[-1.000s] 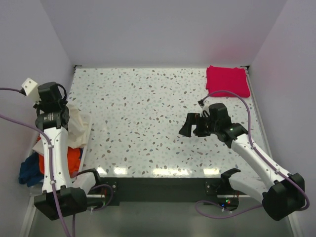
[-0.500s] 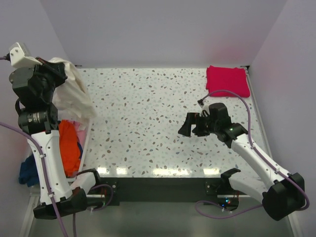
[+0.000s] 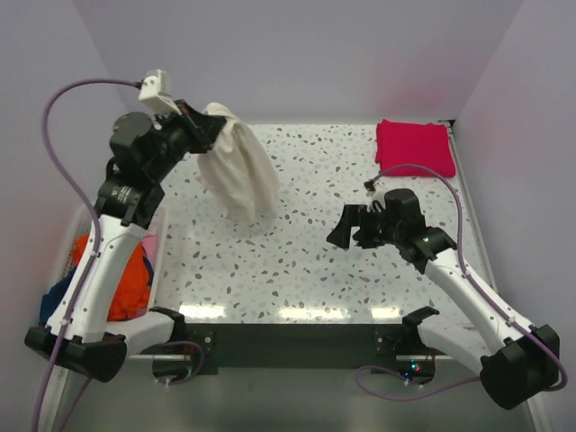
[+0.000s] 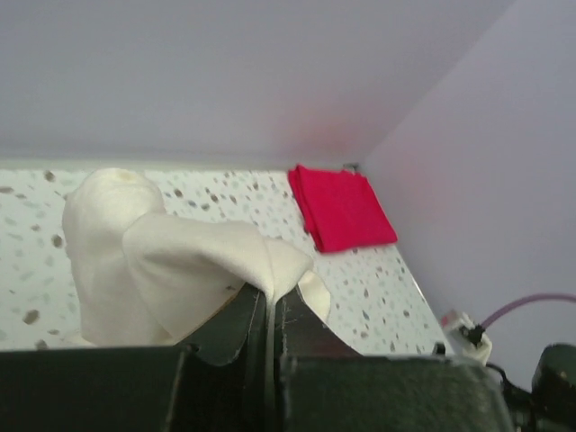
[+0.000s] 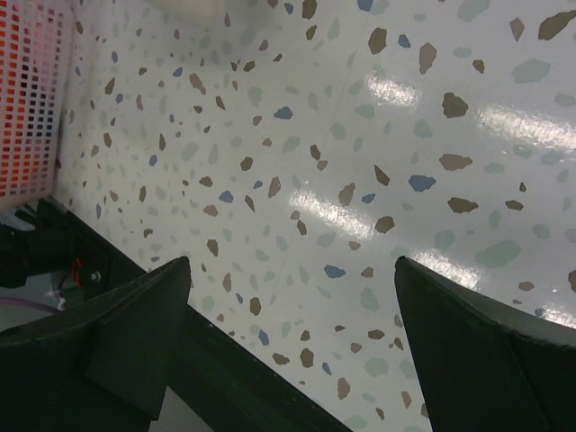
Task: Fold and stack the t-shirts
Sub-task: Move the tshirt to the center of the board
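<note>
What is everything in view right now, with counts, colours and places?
cream t-shirt: one, off-white, hanging from the left gripper over the table's far left
folded t-shirt: one, magenta-red, table's far right corner
basket: one, white slatted, table's near left corner
orange cloth, blue cloth, pink cloth: one each, in the basket
table: one, speckled white
left gripper: shut on the cream t-shirt
right gripper: open, empty, over the table's right half

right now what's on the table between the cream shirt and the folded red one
Nothing, just bare speckled tabletop between the cream shirt and the folded red shirt; the top view shows it.
</note>
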Available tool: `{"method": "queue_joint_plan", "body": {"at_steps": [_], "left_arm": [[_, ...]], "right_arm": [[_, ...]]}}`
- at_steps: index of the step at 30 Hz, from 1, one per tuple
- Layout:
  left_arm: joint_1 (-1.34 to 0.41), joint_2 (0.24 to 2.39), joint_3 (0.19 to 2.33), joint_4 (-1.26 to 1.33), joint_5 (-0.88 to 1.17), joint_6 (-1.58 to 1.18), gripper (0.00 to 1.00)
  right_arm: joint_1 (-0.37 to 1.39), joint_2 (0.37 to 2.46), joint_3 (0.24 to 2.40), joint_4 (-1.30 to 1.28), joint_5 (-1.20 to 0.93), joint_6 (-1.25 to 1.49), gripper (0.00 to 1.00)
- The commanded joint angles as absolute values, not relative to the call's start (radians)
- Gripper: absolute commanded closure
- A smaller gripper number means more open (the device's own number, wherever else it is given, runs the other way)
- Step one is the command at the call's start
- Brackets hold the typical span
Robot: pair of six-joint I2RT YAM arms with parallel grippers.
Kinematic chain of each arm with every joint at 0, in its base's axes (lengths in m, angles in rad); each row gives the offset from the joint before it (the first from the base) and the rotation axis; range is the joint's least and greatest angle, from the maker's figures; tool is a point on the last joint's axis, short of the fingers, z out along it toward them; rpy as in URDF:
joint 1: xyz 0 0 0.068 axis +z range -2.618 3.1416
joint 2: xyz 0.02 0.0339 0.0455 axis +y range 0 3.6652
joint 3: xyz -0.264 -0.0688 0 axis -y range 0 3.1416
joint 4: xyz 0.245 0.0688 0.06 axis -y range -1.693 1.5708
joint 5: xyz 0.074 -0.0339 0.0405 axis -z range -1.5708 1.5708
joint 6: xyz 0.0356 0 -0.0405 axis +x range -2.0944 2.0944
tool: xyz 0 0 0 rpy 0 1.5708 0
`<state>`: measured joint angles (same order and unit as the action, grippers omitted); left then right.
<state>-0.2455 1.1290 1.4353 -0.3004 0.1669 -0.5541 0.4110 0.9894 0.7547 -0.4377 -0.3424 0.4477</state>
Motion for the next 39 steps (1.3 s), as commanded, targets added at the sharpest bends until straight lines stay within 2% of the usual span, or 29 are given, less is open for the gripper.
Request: {"method": "queue_joint_plan", "body": {"at_steps": [1, 4, 5, 7, 8, 9, 11, 14, 18, 21, 26, 29, 31, 35, 39], "left_arm": [[-0.424, 1.199, 1.397, -0.157, 0.065, -0.571, 1.0], [-0.454, 1.253, 1.407, -0.184, 0.008, -0.6, 1.0], [-0.453, 1.268, 1.425, -0.207, -0.049, -0.604, 0.92], [-0.436, 1.345, 1.454, -0.288, -0.092, -0.601, 0.83], [-0.417, 1.379, 1.483, -0.311, -0.071, -0.603, 0.64], [-0.367, 1.449, 1.492, -0.336, -0.034, -0.61, 0.54], [-0.318, 1.511, 1.511, -0.365, 0.053, -0.627, 0.41], [-0.287, 1.519, 1.43, -0.367, 0.048, -0.62, 0.32], [-0.288, 1.402, 1.238, -0.328, 0.023, -0.607, 0.32], [-0.308, 1.3, 1.05, -0.295, 0.038, -0.611, 0.35], [-0.442, 1.186, 0.797, -0.291, 0.005, -0.653, 0.44], [-0.495, 1.123, 0.66, -0.236, 0.031, -0.719, 0.45], [-0.527, 1.095, 0.618, -0.206, 0.041, -0.73, 0.45], [-0.558, 1.092, 0.572, -0.175, 0.073, -0.732, 0.39], [-0.638, 1.155, 0.574, -0.13, 0.069, -0.749, 0.37]], "right_arm": [[0.41, 0.942, 0.788, -0.439, -0.273, 0.436, 0.01], [0.408, 0.931, 0.788, -0.439, -0.229, 0.446, 0.01], [0.41, 0.93, 0.787, -0.437, -0.216, 0.451, 0.01], [0.41, 0.936, 0.778, -0.408, -0.187, 0.469, 0.01], [0.41, 0.948, 0.767, -0.393, -0.181, 0.477, 0.02], [0.41, 0.957, 0.762, -0.381, -0.176, 0.495, 0.02], [0.41, 0.983, 0.759, -0.344, -0.172, 0.52, 0.02], [0.411, 1.023, 0.732, -0.29, -0.187, 0.544, 0.04], [0.41, 1.055, 0.666, -0.223, -0.146, 0.568, 0.05], [0.41, 1.11, 0.621, -0.158, -0.115, 0.591, 0.08], [0.417, 1.218, 0.572, -0.032, -0.109, 0.644, 0.16], [0.425, 1.244, 0.549, -0.005, -0.086, 0.678, 0.19], [0.426, 1.252, 0.528, 0.05, -0.068, 0.692, 0.19], [0.434, 1.272, 0.505, 0.1, -0.045, 0.732, 0.2], [0.44, 1.311, 0.5, 0.129, -0.025, 0.756, 0.2]]}}
